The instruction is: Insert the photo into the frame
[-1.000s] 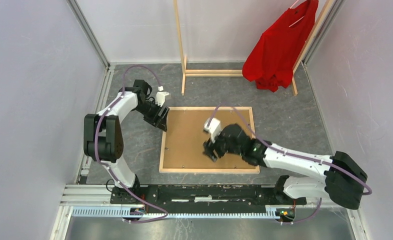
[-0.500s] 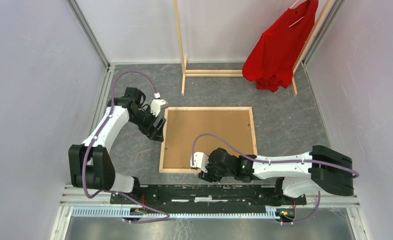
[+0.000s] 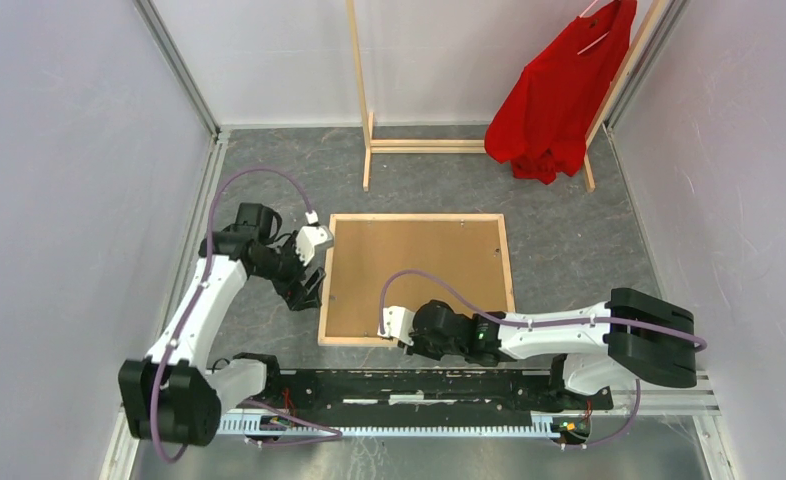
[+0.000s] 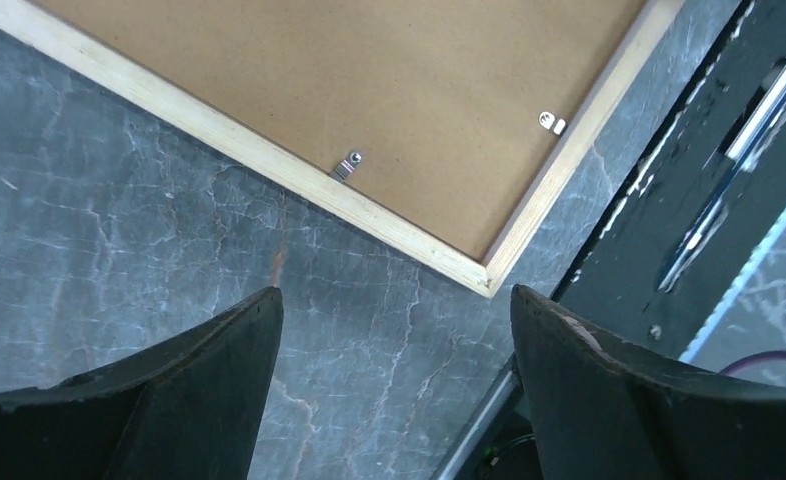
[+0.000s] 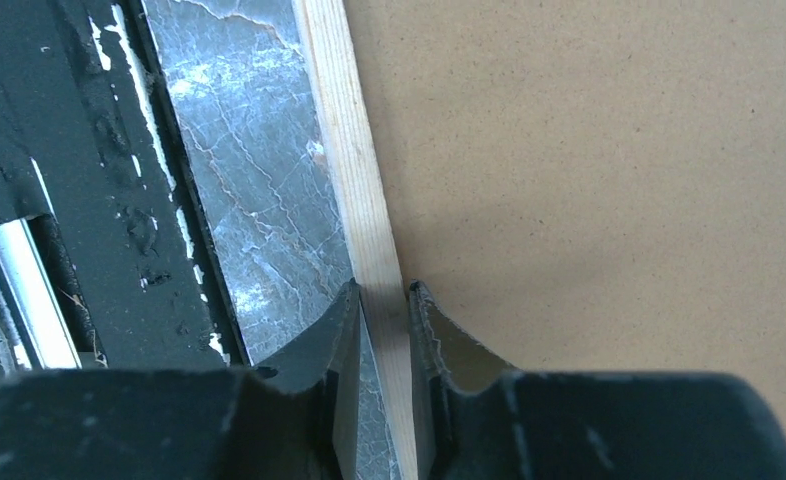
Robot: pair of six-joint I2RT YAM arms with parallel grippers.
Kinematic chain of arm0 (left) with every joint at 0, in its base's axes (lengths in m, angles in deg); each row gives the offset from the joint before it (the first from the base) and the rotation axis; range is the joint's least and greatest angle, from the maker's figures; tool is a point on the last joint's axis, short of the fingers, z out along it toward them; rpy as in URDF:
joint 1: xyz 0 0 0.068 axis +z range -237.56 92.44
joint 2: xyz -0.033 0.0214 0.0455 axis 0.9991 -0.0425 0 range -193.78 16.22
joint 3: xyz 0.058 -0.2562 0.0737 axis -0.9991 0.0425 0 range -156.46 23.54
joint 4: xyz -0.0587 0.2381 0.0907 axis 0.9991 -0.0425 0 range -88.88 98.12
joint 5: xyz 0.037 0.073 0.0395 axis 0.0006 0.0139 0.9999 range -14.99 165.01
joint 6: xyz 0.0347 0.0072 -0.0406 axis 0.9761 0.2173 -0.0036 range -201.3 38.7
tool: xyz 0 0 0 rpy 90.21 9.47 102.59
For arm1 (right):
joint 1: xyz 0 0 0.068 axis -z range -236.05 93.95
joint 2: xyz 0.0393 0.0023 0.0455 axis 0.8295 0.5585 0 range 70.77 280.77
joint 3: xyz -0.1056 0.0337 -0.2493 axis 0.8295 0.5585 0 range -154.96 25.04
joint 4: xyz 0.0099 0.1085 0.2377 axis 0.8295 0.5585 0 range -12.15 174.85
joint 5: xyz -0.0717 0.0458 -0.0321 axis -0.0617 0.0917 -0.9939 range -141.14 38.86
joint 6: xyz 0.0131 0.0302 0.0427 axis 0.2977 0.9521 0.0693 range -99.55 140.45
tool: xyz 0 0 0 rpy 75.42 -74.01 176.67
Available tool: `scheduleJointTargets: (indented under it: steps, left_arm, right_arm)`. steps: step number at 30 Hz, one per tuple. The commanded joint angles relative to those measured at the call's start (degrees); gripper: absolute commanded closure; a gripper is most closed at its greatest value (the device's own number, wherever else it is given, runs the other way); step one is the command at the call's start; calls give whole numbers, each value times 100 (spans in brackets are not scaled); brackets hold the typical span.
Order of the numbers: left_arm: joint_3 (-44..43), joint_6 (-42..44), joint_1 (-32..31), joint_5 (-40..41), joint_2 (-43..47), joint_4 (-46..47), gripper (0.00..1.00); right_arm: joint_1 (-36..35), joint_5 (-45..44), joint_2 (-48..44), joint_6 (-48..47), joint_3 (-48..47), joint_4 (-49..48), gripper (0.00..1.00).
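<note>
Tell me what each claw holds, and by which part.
The right claw pinches the frame by its near wooden rail, one finger on each side. The left claw is open, holding nothing.

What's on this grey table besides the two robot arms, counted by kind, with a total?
frame, wood back up: 1
photo, brown board back up, inside the frame: 1
wooden clothes rack: 1
red shirt, hanging on the rack: 1
Total: 4
</note>
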Motion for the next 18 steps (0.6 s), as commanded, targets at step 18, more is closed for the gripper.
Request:
scheduleJointTargets:
  steps: [18]
  left_arm:
    - [1236, 4431, -164, -723, 3463, -111, 0]
  right_arm:
    - [339, 473, 243, 729, -2606, 962, 100]
